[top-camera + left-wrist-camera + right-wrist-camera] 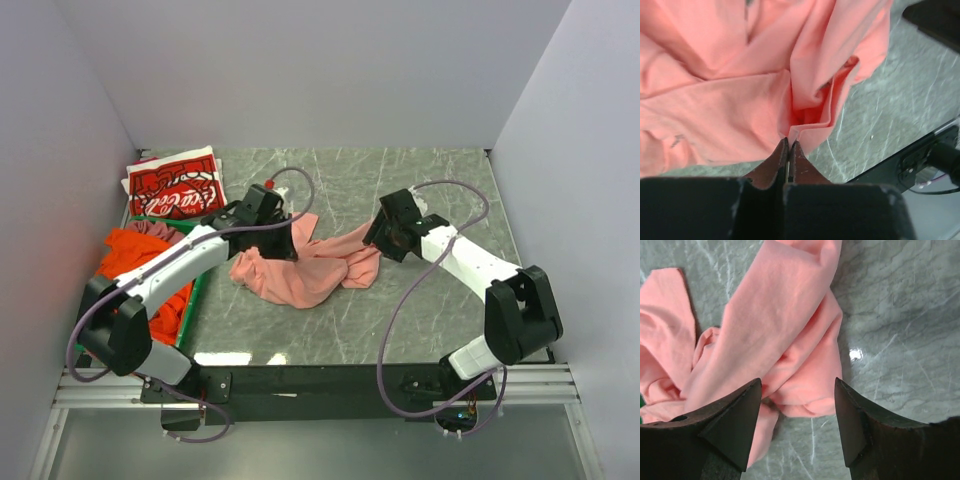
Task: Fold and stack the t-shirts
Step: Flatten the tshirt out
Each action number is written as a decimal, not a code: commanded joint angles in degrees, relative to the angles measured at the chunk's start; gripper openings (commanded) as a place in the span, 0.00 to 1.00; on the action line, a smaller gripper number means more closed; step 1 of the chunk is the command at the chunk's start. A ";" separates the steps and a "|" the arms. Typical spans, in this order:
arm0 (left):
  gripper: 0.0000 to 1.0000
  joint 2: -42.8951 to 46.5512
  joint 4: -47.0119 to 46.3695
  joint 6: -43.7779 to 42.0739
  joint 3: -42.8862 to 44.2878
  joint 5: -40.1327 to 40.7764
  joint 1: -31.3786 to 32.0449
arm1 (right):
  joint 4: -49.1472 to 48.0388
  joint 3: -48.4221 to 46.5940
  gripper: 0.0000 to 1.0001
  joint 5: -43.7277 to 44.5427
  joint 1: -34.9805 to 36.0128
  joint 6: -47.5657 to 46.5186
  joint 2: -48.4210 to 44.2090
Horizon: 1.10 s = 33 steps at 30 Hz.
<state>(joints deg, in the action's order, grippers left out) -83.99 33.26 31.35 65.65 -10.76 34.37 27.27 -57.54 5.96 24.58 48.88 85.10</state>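
my left pincer [789,144] clenched at salmon-pink t-shirt [300,275] fold edge | my right pincer [797,381] released over its bunched end | tabletop [900,315] open alongside

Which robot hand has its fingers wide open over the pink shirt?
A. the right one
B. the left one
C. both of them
A: the right gripper has its fingers spread wide apart above the pink t-shirt, while the left gripper has its fingers pressed together on a fold of it.
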 commanded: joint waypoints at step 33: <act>0.00 5.17 8.14 -3.06 27.02 2.87 -39.55 | 5.42 -37.60 0.00 -7.00 -17.10 -6.86 14.84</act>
<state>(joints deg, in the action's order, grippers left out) -75.05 46.92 27.68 82.56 -5.34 -3.05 30.96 -85.36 -0.95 11.99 44.34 107.31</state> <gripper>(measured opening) 0.018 0.022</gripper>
